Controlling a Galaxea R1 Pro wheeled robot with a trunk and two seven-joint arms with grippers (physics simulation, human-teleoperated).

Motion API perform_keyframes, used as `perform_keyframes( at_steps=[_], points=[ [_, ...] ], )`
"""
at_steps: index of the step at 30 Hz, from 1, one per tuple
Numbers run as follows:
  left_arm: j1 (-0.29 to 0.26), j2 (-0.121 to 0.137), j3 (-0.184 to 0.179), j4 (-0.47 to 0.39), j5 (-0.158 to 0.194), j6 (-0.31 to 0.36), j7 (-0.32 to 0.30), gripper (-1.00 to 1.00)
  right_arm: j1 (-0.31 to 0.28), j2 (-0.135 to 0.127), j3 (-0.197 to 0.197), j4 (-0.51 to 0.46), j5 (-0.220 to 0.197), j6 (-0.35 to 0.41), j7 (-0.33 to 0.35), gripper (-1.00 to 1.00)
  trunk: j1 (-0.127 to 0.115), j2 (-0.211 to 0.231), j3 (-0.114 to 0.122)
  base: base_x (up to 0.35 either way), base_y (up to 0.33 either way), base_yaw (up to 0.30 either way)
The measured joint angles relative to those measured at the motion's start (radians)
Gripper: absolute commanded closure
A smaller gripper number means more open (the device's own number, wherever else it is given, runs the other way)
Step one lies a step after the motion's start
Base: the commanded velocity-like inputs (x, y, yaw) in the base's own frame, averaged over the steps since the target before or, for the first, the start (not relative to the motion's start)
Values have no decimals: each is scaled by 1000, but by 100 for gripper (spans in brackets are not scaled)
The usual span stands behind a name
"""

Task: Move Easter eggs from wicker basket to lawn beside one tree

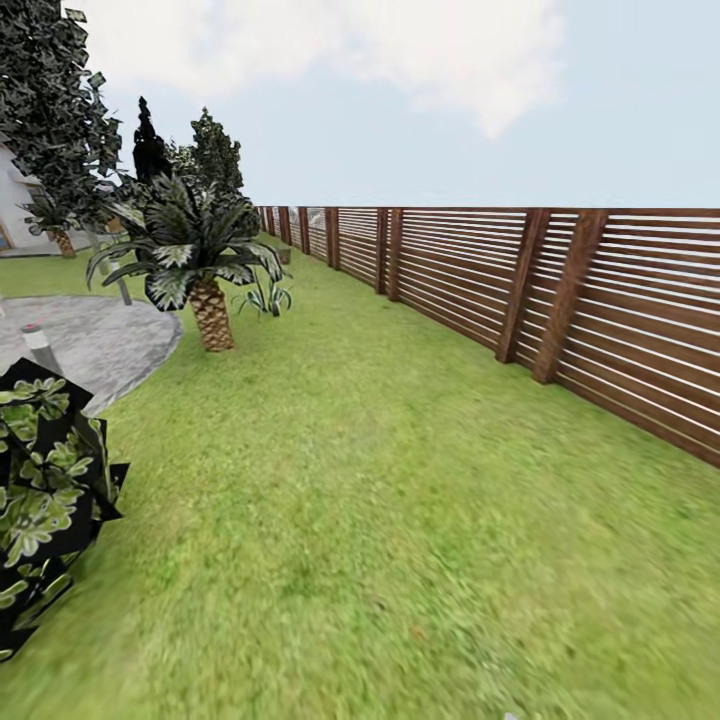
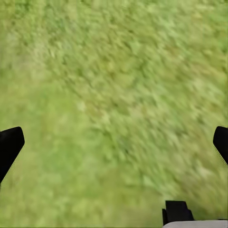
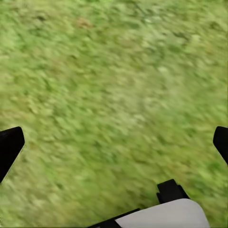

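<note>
You were looking from the head camera over the lawn [image 1: 400, 520], which stretched from near you to the far end of the garden. On the right, a brown slatted wooden fence [image 1: 560, 300] ran from the near right side toward the far middle. At the near left edge stood a dark shrub [image 1: 45, 500] with pale green-white leaves. Behind it lay a round grey paved patch [image 1: 100, 340], and a short grey post [image 1: 40, 348] stood on its near left part. A short palm [image 1: 205, 270] with a scaly brown trunk grew just at the right edge of the paved patch, and a small spiky plant [image 1: 265, 297] was near it on the right. Far on the left there was a tree [image 1: 50, 100] with dark foliage speckled with pale leaves, and a part of the white house [image 1: 20, 210] stood behind it. More dark trees [image 1: 215, 150] stood farther back.

In the left wrist view, your left tool [image 2: 114, 142] hung over blurred grass [image 2: 114, 95], with its two black fingers [image 2: 9, 147] spread wide apart and nothing between them. In the right wrist view, your right tool [image 3: 114, 142] was in the same state: the fingers [image 3: 9, 147] were spread wide over the grass [image 3: 114, 85] and held nothing.
</note>
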Motion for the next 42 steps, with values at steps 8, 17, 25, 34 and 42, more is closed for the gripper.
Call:
perform_keyframes(
  at_steps=[8, 17, 25, 34, 42],
  points=[
    [0, 1, 0, 0, 0, 0, 0, -100, 0, 1, 0, 0, 0, 0, 0, -100, 0, 0, 0, 332, 0, 0],
    [0, 1, 0, 0, 0, 0, 0, -100, 0, 1, 0, 0, 0, 0, 0, -100, 0, 0, 0, 332, -4, 0],
    [0, 1, 0, 0, 0, 0, 0, -100, 0, 0, 0, 0, 0, 0, 0, -100, 0, 0, 0, 332, -77, 101],
    [0, 1, 0, 0, 0, 0, 0, -100, 0, 0, 0, 0, 0, 0, 0, -100, 0, 0, 0, 332, -91, 100],
    [0, 1, 0, 0, 0, 0, 0, -100, 0, 0, 0, 0, 0, -1, 0, -100, 0, 0, 0, 332, -116, 1]
  ],
)
